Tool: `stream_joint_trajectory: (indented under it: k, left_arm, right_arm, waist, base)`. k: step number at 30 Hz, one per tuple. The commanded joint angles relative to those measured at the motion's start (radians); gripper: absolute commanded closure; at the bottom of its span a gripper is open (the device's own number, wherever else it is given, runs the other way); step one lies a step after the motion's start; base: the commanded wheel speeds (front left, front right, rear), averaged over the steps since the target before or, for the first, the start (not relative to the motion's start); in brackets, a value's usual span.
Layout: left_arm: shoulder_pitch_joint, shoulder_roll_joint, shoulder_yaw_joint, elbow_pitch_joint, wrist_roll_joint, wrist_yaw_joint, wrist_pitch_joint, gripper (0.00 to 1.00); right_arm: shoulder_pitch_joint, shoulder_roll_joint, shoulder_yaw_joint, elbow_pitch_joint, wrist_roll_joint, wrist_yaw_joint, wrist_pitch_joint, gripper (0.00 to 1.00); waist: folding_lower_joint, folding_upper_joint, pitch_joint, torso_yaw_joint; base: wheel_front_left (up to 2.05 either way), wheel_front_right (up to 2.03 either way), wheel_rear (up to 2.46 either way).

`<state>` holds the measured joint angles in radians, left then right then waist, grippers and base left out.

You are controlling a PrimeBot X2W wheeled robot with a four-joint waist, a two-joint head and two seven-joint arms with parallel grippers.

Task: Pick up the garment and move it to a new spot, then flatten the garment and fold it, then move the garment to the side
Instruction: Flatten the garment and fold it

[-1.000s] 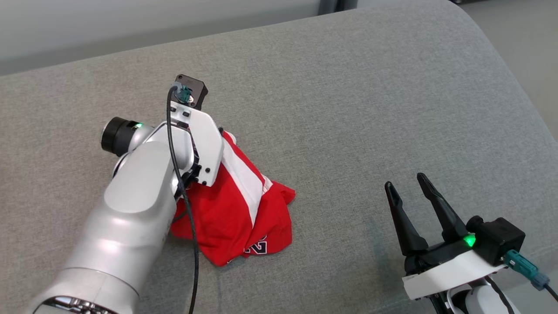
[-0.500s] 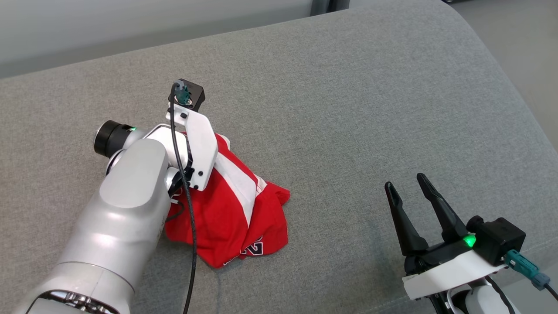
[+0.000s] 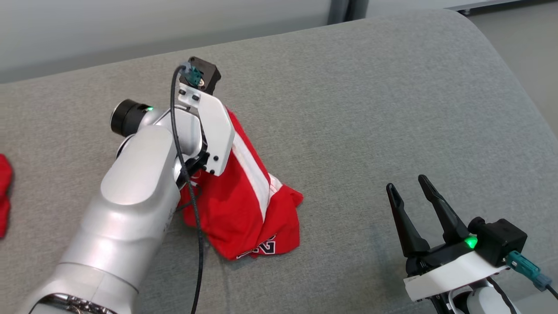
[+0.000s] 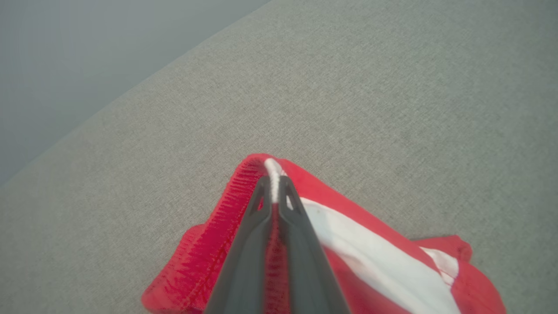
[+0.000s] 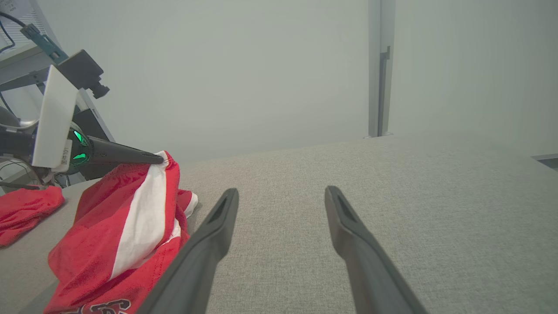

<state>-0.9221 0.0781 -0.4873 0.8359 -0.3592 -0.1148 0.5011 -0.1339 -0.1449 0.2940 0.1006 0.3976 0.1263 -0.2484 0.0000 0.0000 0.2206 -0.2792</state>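
Garment point(image 3: 235, 209) red, white stripe point(image 3: 256, 174); lettering point(image 3: 261, 247) unreadable; left pincer point(image 4: 273, 185) gripping it.

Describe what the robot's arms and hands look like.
Both hands have two long, tapering dark fingers. The left hand sits on a silver-white forearm with a black cable running along it. The right hand has a white bracket, a green light and a teal connector.

The head view looks steeply down on the grey cushion point(image 3: 348, 109) from high above. The left wrist view sits close, aimed down along its own fingers point(image 4: 248, 244) at the red garment point(image 4: 383, 270) at their tips. The right wrist view looks low across the cushion and shares that garment, left of its fingers point(image 5: 202, 253), with both.
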Motion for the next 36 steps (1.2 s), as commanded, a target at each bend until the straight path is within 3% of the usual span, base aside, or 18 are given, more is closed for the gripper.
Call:
stream_joint_trajectory:
  k: [1,9,14,17,26,36]
  left_arm:
    - [-0.004,0.029,0.031,-0.046,-0.012,-0.003,-0.01,1.0]
    - [0.173,0.167,0.064,-0.386,-0.074,-0.01,-0.07,1.0]
    - [0.362,0.257,0.116,-0.632,-0.104,0.031,-0.079,1.0]
    - [0.469,0.281,0.136,-0.757,-0.129,0.063,-0.062,1.0]
    - [0.691,0.276,0.149,-0.969,-0.176,0.141,-0.05,1.0]
    - [0.778,0.246,0.111,-1.009,-0.194,0.151,-0.065,1.0]
  right_arm:
    - [-0.006,-0.011,0.016,-0.03,0.008,0.004,-0.013,0.0]
    - [-0.006,-0.027,0.04,-0.02,0.037,0.004,-0.013,0.0]
    - [0.001,-0.035,0.079,-0.003,0.095,0.004,-0.013,0.0]
    - [-0.005,-0.056,0.136,0.031,0.166,0.004,-0.013,0.0]
    - [-0.204,-0.189,0.413,0.195,0.346,0.004,0.008,0.0]
    - [-0.408,-0.26,0.668,0.283,0.533,0.004,0.093,0.0]
  waist:
    - [0.0,0.0,-0.005,0.016]
    - [0.0,0.0,-0.034,0.116]
    - [0.0,0.0,-0.063,0.175]
    - [0.0,0.0,-0.076,0.21]
    - [0.0,0.0,-0.085,0.283]
    - [0.0,0.0,-0.091,0.342]
  base:
    - [0.0,0.0,0.0]
    - [0.0,0.0,0.0]
    - [0.0,0.0,0.0]
    - [0.0,0.0,0.0]
    - [0.0,0.0,0.0]
    - [0.0,0.0,0.0]
